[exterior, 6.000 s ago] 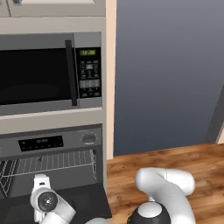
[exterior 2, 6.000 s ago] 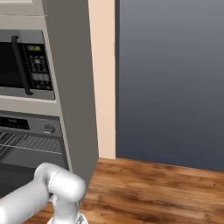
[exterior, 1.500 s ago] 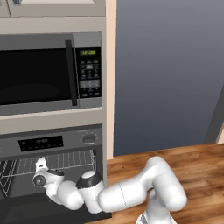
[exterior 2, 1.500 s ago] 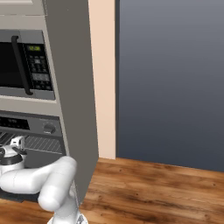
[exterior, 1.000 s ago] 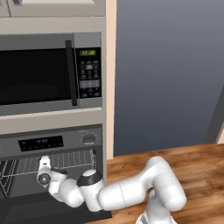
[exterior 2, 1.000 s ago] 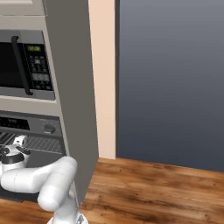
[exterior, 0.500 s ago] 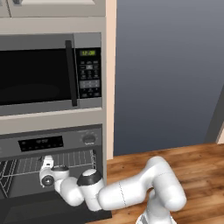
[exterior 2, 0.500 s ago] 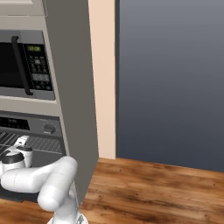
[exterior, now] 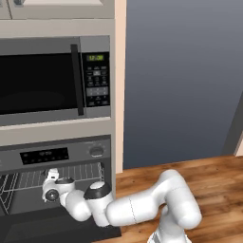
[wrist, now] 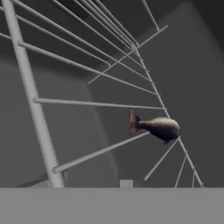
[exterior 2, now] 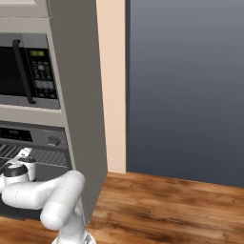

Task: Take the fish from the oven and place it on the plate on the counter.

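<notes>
The fish (wrist: 157, 127) lies on a wire rack (wrist: 87, 65) inside the open oven (exterior: 57, 156), well ahead of the hand. The gripper (exterior: 50, 182) reaches into the oven mouth below the microwave (exterior: 52, 80); whether its jaws are released or clenched cannot be told.

A steel-grey microwave (exterior: 52, 80) with a black window sits built into a beige cabinet column (exterior 2: 81, 95). A dark vertical handle (exterior: 75, 78) runs beside its button keypad (exterior: 97, 88), which carries a small green display at the top. Right of the column stands a peach wall strip (exterior: 119, 85), then a blue-grey wall (exterior: 185, 76). Below lies a wooden plank floor (exterior 2: 167, 209).
</notes>
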Robot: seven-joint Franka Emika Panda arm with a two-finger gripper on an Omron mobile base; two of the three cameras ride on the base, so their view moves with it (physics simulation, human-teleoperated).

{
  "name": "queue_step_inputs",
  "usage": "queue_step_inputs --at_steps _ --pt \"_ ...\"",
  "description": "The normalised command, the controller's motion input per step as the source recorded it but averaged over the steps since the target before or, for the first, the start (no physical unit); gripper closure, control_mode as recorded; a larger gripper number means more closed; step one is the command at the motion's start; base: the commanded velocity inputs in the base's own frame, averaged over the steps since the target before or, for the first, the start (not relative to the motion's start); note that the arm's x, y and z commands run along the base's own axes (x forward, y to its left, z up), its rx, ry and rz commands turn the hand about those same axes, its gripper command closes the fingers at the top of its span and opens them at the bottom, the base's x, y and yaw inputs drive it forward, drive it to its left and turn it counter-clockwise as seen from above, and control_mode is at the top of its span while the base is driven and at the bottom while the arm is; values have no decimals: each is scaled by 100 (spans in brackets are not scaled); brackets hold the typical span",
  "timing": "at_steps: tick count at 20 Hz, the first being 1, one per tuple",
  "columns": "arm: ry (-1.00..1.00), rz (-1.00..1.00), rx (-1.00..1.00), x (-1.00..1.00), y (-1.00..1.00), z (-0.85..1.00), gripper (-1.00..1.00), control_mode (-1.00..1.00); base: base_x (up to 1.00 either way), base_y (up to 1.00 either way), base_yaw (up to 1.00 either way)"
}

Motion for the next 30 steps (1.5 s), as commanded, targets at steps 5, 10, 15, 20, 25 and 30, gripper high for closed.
queue_step_inputs --at_steps 5,10,15,20,25,30 --pt "-9 -6 9 -46 0 -100 100 -100 0 0 0" --pt "-2 -7 3 -64 -1 -100 100 -100 0 0 0" --pt "0 -9 0 -88 -8 -100 100 -100 0 0 0" --pt "0 -8 0 -85 -9 -100 100 -100 0 0 0" --pt "1 -7 0 -84 -14 -100 100 -100 0 0 0" --pt "0 -8 0 -97 -15 -100 100 -100 0 0 0"
